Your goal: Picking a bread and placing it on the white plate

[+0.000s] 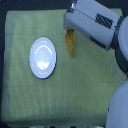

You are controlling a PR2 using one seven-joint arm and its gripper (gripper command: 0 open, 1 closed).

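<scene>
Nearest you, the white plate [43, 58] is sitting empty on the green cloth [20, 100]; beyond it, toward the exterior view's right, the bread [71, 42] is lying on the cloth, well apart from the plate; the gripper [71, 31] is hovering over its far end, and you cannot tell how wide the jaws are standing; gripping that tapered tip is risking the loaf pivoting or slipping.
</scene>
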